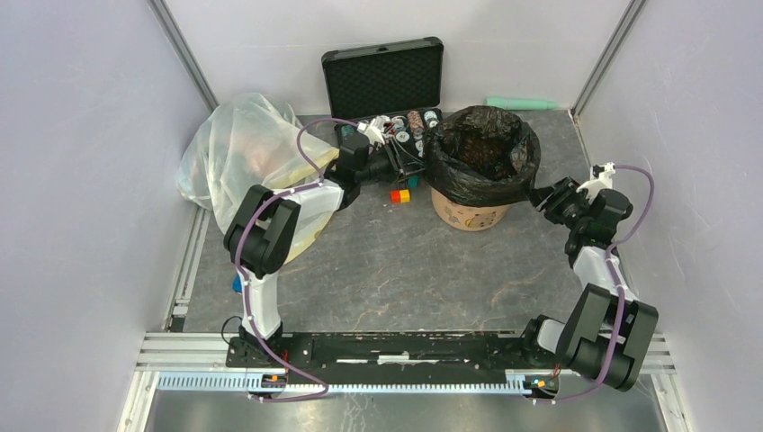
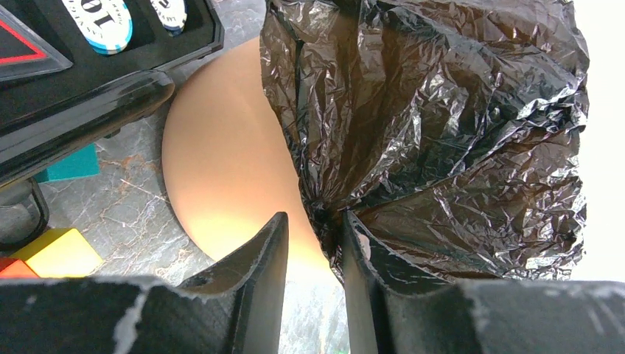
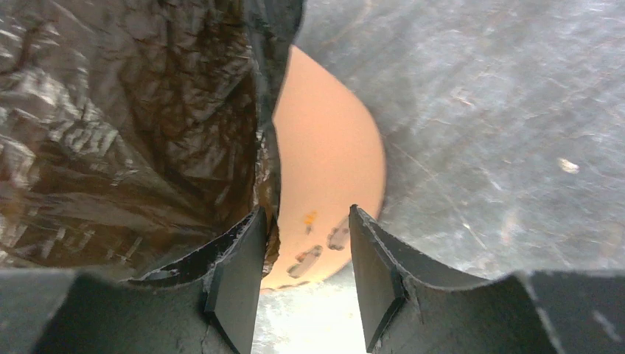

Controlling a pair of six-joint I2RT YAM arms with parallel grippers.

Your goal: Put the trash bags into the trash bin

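The thin, glossy black crinkled plastic bag (image 1: 481,148) lines the round peach-orange plastic bucket (image 1: 468,216), upper middle of the top view, with its edge folded down over the rim. I judge the step in hand to be settling that overhang.

My left fingers (image 2: 269,273) stand partly apart at the bucket's left side. A gathered pleat of the bag lies just at one tip, but nothing is clamped. My right fingers (image 3: 239,280) are likewise apart and empty at the right side, beside the hem.

Next, I would close on the hem and draw it down evenly.
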